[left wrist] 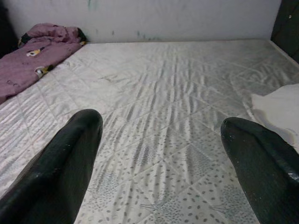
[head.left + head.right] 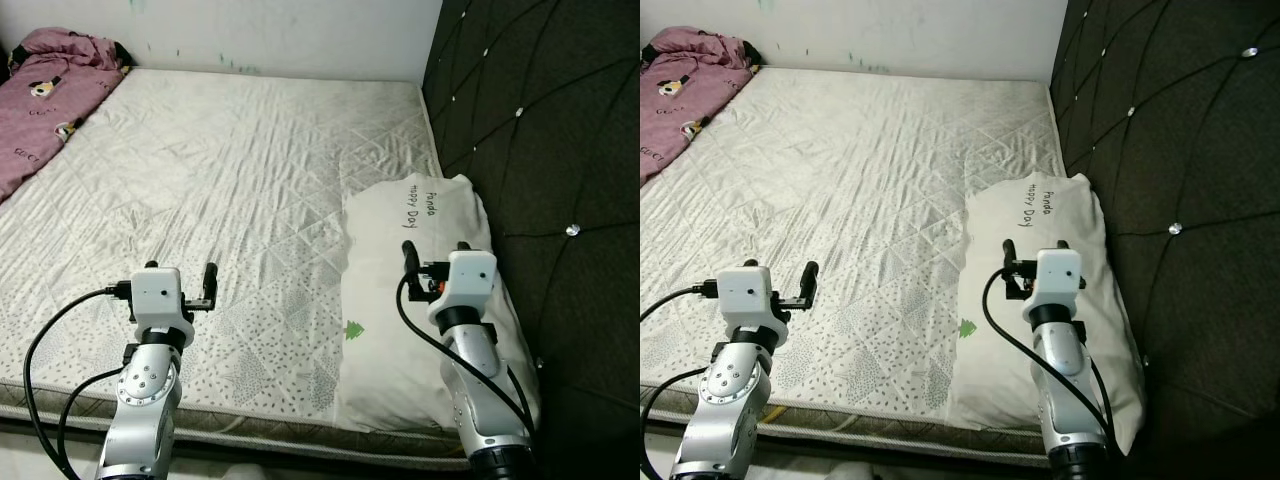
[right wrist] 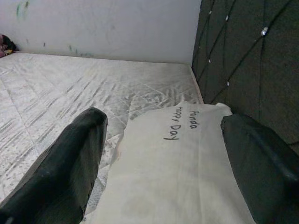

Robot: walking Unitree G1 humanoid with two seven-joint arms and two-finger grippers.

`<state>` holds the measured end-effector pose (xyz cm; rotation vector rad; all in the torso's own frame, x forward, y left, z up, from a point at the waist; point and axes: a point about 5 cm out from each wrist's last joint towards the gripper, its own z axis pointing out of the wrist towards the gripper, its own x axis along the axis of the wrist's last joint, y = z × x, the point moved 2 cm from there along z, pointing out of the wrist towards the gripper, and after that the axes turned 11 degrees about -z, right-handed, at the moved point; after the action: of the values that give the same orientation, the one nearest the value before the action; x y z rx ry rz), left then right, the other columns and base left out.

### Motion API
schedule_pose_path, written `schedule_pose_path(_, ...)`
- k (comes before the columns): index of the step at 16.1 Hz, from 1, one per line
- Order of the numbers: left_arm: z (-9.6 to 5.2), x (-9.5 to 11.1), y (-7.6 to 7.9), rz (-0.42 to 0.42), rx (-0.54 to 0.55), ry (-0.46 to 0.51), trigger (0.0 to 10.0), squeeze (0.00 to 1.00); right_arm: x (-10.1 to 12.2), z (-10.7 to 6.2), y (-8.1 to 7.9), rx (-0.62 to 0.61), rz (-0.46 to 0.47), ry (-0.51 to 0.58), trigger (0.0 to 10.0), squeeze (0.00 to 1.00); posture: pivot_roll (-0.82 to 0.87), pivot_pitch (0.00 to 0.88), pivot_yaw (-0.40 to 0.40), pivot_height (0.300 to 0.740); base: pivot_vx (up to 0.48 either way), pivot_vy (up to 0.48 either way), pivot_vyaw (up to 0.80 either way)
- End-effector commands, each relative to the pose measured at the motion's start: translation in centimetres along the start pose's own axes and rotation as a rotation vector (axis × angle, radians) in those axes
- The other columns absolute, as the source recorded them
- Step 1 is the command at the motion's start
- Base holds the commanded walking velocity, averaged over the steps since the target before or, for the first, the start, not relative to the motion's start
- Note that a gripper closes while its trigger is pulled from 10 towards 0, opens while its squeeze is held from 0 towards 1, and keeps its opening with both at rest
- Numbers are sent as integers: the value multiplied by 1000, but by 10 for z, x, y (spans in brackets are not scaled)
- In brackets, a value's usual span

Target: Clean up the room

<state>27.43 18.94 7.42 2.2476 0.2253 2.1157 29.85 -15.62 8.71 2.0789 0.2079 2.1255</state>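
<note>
Pillow [image 2: 420,300], white with a small green tree and the handwritten words "Panda Happy Day", lies on the right side of the mattress [image 2: 230,200], lengthwise against the dark padded headboard [image 2: 540,150]. Its near end reaches the front edge of the bed. The mattress is covered in a pale quilted fabric with a diamond pattern and is bare across its middle. At the far left corner, by the white wall [image 2: 300,35], a crumpled pink blanket [image 2: 45,100] with cartoon prints lies on the mattress.

The right gripper [image 3: 163,154] hovers above the near half of the pillow, its two black fingers spread wide with nothing between them; the pillow's lettering shows in the gap in the right wrist view. The left gripper [image 1: 161,158] is held over the near left part of the mattress, well apart from the pillow, its fingers also spread wide and holding nothing.
</note>
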Motion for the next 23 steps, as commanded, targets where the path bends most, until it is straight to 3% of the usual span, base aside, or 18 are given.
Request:
schedule_pose_path(1,0,-7,-2,-21,-1,-30,10000,0,-8,0,1,-1,13,-41,10000,0,44,0,17,740,0,0,0)
schedule_pose_path(5,10,-17,-7,-94,25,-71,10000,0,-17,7,1,-9,50,-88,10000,0,46,0,19,740,0,0,0)
schedule_pose_path(12,12,-20,-6,-107,3,-92,10000,0,-21,8,-2,-1,56,-100,10000,0,43,0,21,740,0,0,-173)
schedule_pose_path(16,13,-20,-5,-106,4,-93,10000,0,-22,9,-1,1,56,-103,10000,0,42,0,14,740,0,284,-677)
schedule_pose_path(23,14,-19,-6,-97,16,-88,10000,0,-22,11,0,-1,51,-111,10000,0,41,0,12,740,0,311,0)
